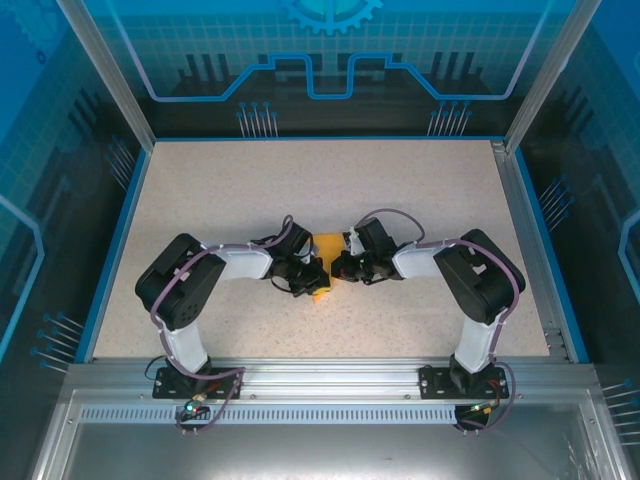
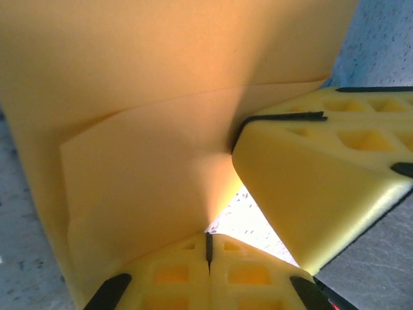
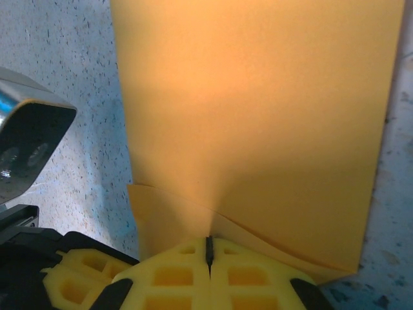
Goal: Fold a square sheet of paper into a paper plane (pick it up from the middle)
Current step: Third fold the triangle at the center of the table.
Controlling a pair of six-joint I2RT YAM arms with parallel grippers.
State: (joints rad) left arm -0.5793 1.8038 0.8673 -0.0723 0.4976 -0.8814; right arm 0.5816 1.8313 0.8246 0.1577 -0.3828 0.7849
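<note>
The thin orange-yellow square sheet of paper [image 3: 258, 116] sits at the middle of the speckled beige table [image 1: 200, 190], doubled over on itself, with one layer lapping the other and rising in a soft tent. Your left gripper [image 2: 208, 248] has its yellow fingers pressed together on the sheet's near edge, and your right gripper [image 3: 208, 248] pinches it likewise from the opposite side. This looks like an early fold, not yet creased flat. Next you likely need to lay the flap down with its edges matched, then press the crease. Mind the crowding: the two grippers are almost touching over the paper, while the blue-rimmed walls [image 1: 135, 180] stand well apart.
</note>
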